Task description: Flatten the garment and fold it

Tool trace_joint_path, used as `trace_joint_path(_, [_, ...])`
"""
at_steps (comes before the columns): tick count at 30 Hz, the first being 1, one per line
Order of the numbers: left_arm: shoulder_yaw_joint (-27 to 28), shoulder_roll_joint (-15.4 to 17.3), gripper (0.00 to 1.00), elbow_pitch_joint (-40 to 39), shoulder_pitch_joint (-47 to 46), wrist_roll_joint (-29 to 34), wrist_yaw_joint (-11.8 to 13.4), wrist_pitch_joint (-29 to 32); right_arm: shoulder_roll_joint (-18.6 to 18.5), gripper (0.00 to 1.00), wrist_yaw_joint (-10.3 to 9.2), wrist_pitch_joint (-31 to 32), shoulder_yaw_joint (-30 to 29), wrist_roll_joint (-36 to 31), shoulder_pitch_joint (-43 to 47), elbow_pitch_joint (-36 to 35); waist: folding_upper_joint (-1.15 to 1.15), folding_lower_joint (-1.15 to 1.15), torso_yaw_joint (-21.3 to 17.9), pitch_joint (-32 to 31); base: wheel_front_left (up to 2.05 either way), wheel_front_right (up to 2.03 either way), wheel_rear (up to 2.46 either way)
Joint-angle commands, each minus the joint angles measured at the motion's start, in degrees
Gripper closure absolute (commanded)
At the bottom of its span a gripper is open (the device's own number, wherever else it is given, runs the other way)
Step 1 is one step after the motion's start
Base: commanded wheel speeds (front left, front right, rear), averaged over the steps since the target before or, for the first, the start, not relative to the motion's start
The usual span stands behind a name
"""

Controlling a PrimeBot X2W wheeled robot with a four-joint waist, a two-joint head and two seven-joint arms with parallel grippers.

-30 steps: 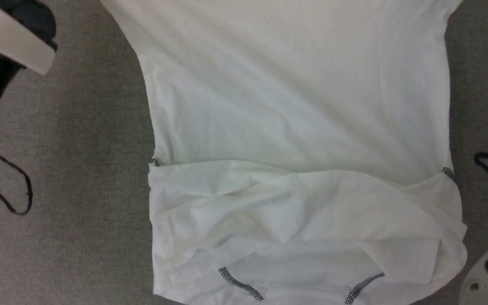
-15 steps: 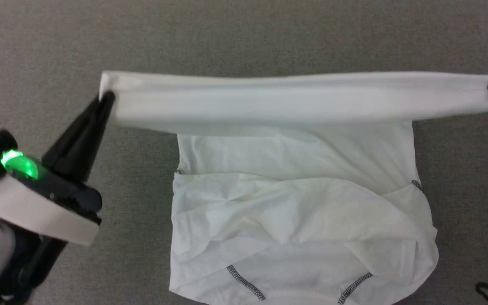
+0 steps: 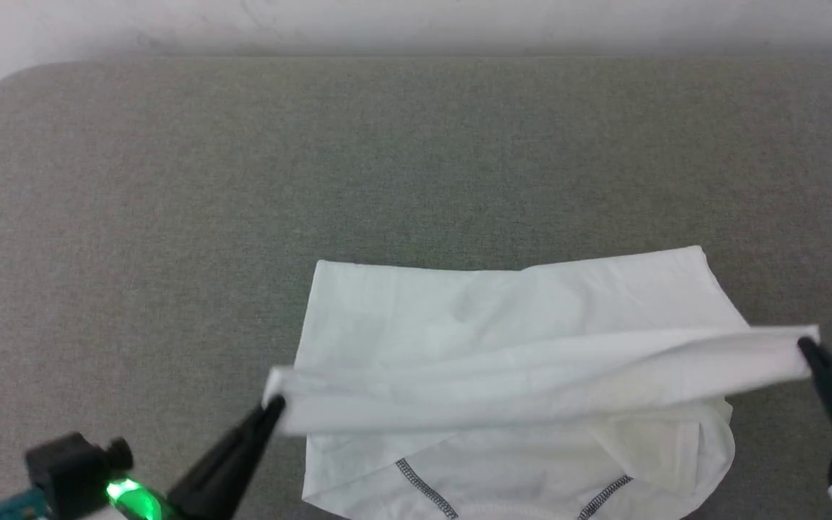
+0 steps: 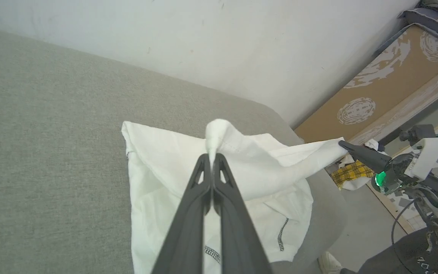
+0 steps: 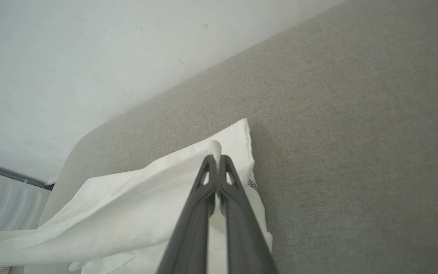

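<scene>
Two garment (image 3: 503, 318) corners pinched — left tool (image 3: 276, 406), right tool (image 3: 806, 350).

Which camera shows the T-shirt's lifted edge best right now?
Head view: the whole lifted edge of the T-shirt spans from the left end effector to the right end effector. The left wrist view foreshortens it, though both pinched corners show. The right wrist view has one pinched corner, the edge running out of frame.
</scene>
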Motion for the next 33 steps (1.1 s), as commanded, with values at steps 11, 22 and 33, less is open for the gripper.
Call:
trace_joint_path(11, [-7.83,-2.08,1.00,8.64,2.98,-1.59,-4.54,4.66,-0.02,1.00,-0.05,-0.94,3.73,0.74,10.81,4.13,0.00,0.02,-0.25,1.70,0.00,0.00,0.00])
trace_joint_path(22, [-11.07,-3.51,0.00,15.62,1.79,-2.26,-5.16,8.80,-0.02,0.00,-0.05,3.61,5.06,-2.55,12.49,6.32,0.00,0.02,-0.24,1.34,0.00,0.00,0.00])
trace_joint_path(33, [-6.49,-3.87,0.00,13.24,3.42,-7.18,-4.90,4.39,-0.02,0.00,-0.05,4.02,1.90,1.14,12.01,3.48,0.00,0.02,0.37,0.15,0.00,0.00,0.00])
